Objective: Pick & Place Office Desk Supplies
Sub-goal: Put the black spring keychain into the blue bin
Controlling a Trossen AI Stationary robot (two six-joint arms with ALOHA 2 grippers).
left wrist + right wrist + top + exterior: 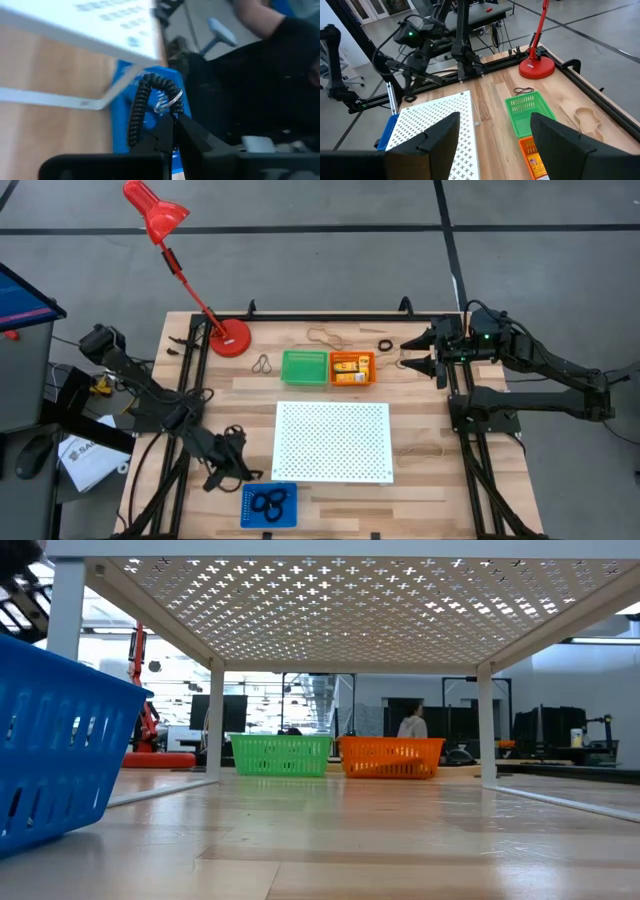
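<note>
My left gripper (238, 470) is at the table's near left, just above the blue tray (268, 518), and is shut on a black coiled loop (140, 107) with a small metal ring (167, 102). More black loops (268, 502) lie in the blue tray. The orange tray (352, 368) holds yellow-orange blocks, and a green tray (305, 367) stands beside it. Tan rubber bands (325, 336) (420, 450) and a black ring (385, 345) lie loose on the table. My right gripper (492, 145) waits open, raised at the far right. My left gripper pinches the black coiled loop at its end by the metal ring (169, 111) between its two fingertips (162, 131). The coil arches out beyond the fingertips, lifted clear over the blue tray (125, 125).
The white perforated board (332, 442) stands on legs mid-table, to the right of the left gripper. A red desk lamp (228, 337) stands at the far left. A small loop (262, 364) lies beside the green tray. A person (410, 723) shows in the room behind.
</note>
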